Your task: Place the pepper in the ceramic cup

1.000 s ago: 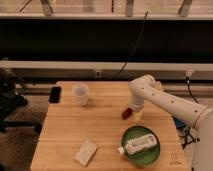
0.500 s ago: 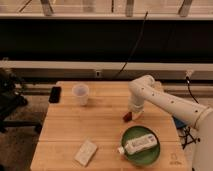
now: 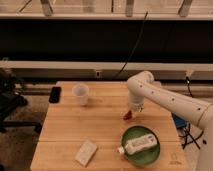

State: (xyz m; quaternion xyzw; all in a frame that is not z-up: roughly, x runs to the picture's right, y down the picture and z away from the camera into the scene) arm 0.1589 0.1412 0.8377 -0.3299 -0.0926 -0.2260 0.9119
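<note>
Pepper (image 3: 127,115) being clamped by the gripper (image 3: 130,112).
It is being pinched between jaws closed on it, low over the table (image 3: 65,130) toward its right side, just behind the plate (image 3: 145,157) bearing a bottle (image 3: 137,144); the cup (image 3: 80,94) is standing well apart, leftward.

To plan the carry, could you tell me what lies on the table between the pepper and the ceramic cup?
Nothing: the camera view shows only bare table between the ceramic cup and the pepper, where the gripper is shut on it.
</note>
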